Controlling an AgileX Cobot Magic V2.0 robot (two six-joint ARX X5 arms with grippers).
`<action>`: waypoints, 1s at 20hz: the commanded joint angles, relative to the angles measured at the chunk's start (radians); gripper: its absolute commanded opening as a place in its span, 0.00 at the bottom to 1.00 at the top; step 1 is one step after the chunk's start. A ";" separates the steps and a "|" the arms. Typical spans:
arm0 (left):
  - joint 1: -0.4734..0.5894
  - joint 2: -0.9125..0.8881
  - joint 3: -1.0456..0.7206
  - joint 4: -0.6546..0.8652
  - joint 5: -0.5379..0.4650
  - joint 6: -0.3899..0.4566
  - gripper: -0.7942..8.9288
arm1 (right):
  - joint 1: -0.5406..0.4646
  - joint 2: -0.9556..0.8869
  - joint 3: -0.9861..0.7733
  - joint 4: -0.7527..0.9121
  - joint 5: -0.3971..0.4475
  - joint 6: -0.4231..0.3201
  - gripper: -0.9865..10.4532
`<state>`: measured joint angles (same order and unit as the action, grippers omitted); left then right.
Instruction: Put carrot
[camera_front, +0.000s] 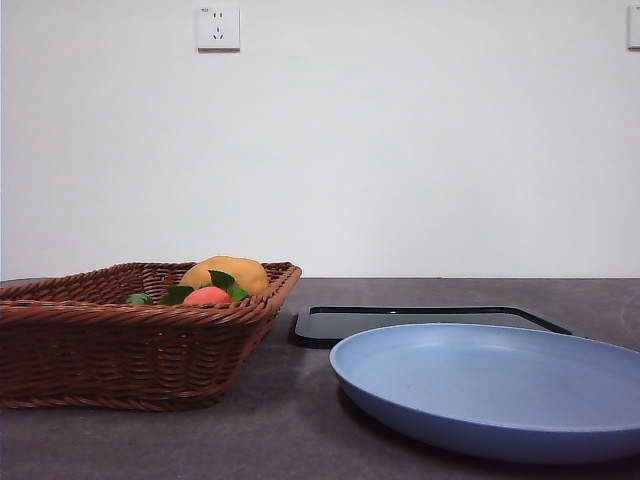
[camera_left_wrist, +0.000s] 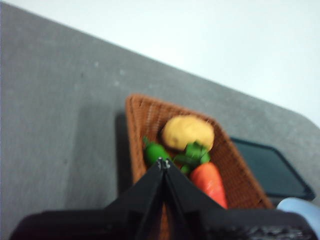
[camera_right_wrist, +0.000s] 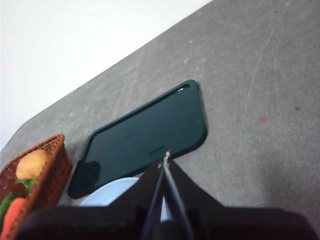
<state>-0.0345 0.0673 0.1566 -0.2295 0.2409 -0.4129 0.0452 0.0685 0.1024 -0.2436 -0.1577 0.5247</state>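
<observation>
The carrot (camera_left_wrist: 209, 182), red-orange with green leaves, lies in a brown wicker basket (camera_left_wrist: 137, 115) beside a yellow-brown potato (camera_left_wrist: 187, 132) and a green vegetable (camera_left_wrist: 156, 152). In the front view only the carrot's top (camera_front: 207, 295) and leaves show over the basket rim (camera_front: 120, 310). My left gripper (camera_left_wrist: 163, 162) is shut and empty, held up short of the basket. My right gripper (camera_right_wrist: 166, 157) is shut and empty, held up well short of the black tray (camera_right_wrist: 145, 137). The right wrist view catches the carrot (camera_right_wrist: 11, 217) at its edge. Neither gripper shows in the front view.
A blue plate (camera_front: 500, 385) sits at the front right, with the flat black tray (camera_front: 420, 322) behind it. The potato (camera_front: 225, 272) rises above the basket rim. A grey tabletop (camera_front: 280, 430) runs to a white wall.
</observation>
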 joint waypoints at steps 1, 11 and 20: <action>0.002 0.069 0.086 -0.013 0.005 0.009 0.09 | 0.001 0.040 0.088 -0.029 -0.002 0.009 0.09; 0.001 0.415 0.354 -0.117 0.131 0.162 0.09 | 0.001 0.286 0.400 -0.225 -0.005 -0.102 0.09; 0.000 0.670 0.588 -0.328 0.221 0.334 0.09 | 0.001 0.541 0.644 -0.496 -0.128 -0.266 0.09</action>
<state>-0.0345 0.7151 0.7147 -0.5377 0.4412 -0.1429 0.0452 0.5850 0.7265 -0.7189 -0.2756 0.3153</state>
